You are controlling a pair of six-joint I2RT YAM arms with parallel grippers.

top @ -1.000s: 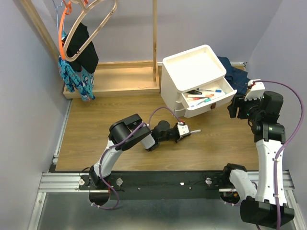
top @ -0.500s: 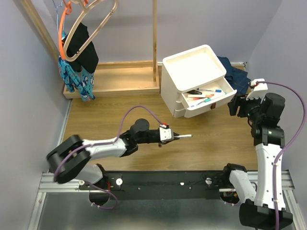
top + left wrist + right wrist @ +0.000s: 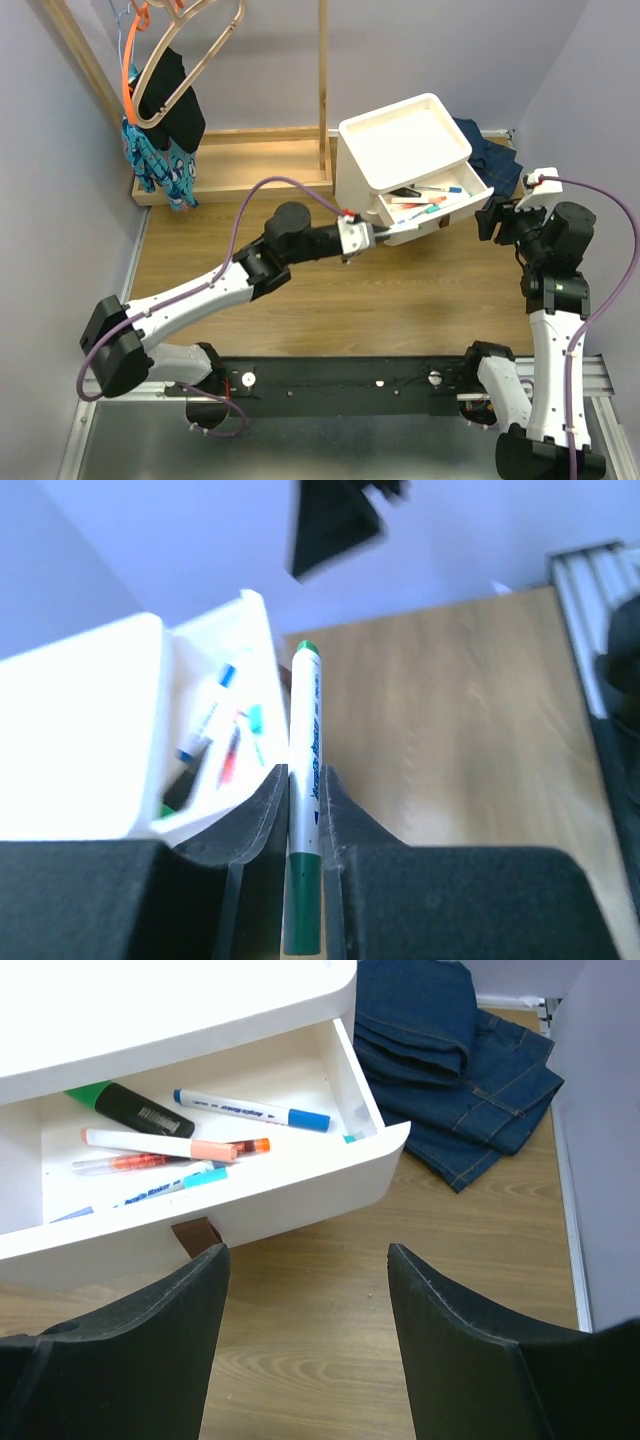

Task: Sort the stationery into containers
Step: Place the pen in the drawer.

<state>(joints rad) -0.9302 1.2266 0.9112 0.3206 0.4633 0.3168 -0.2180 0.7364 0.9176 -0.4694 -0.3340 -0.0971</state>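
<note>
Left gripper (image 3: 303,776), clenched on green-capped marker (image 3: 303,715), is now across the bench (image 3: 440,290) at the drawer (image 3: 300,1195); right gripper (image 3: 305,1255) released. Clear rim before dropping.

A robot test cell staged as a home corner: plain partition walls (image 3: 60,220), a near aluminium mounting rail (image 3: 110,372), and a far-left wooden clothes rack (image 3: 322,90).

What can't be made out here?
- Print on held marker: left wrist, blurred.
- Rear of drawer: right wrist, hidden under unit top.
- Far edge of jeans: right wrist, cut off by the frame's top edge.
</note>
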